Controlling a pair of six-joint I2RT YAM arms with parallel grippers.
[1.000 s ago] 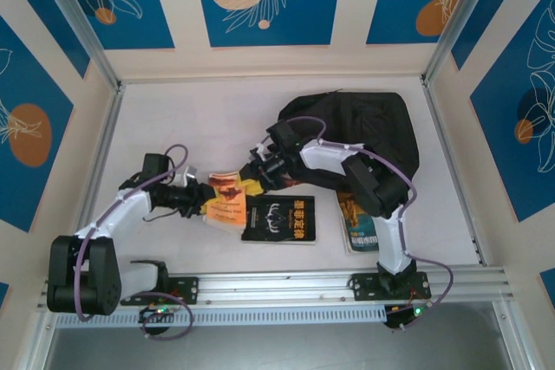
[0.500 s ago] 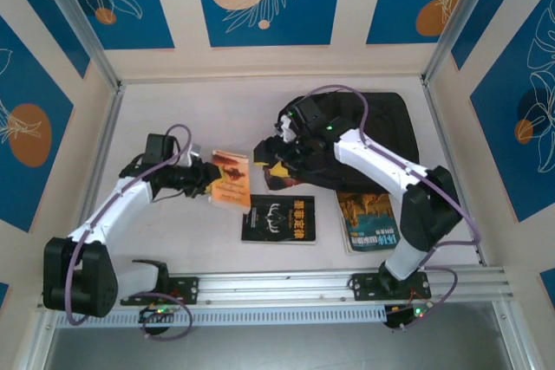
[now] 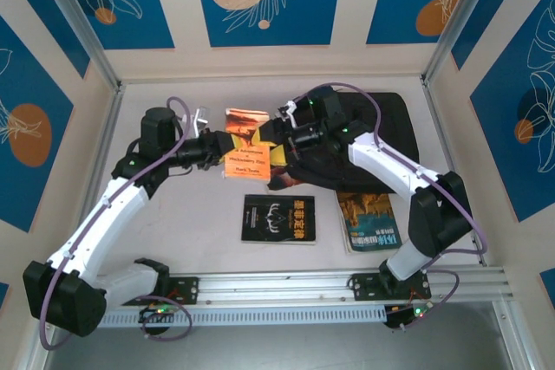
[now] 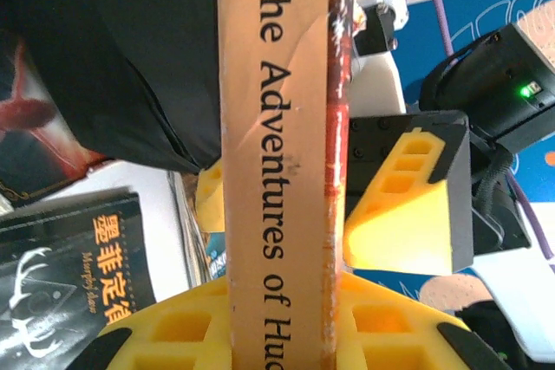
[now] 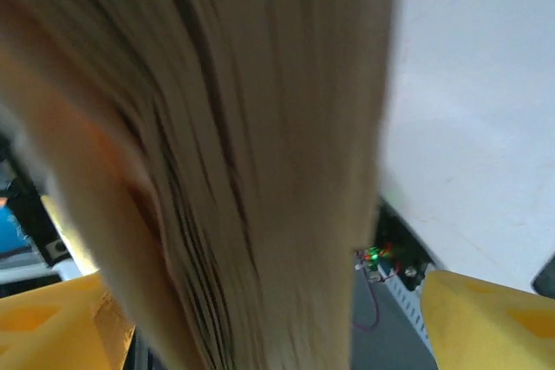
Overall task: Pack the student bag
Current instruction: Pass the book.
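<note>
The student bag lies flat on the table, partly under the right arm. Just left of the bag, the left gripper is clamped on an orange book lifted off the table, and the right gripper straddles that book's bag-side edge with its fingers apart. A black book and a blue book lie flat on the bag's near side, the blue one just beside it.
</note>
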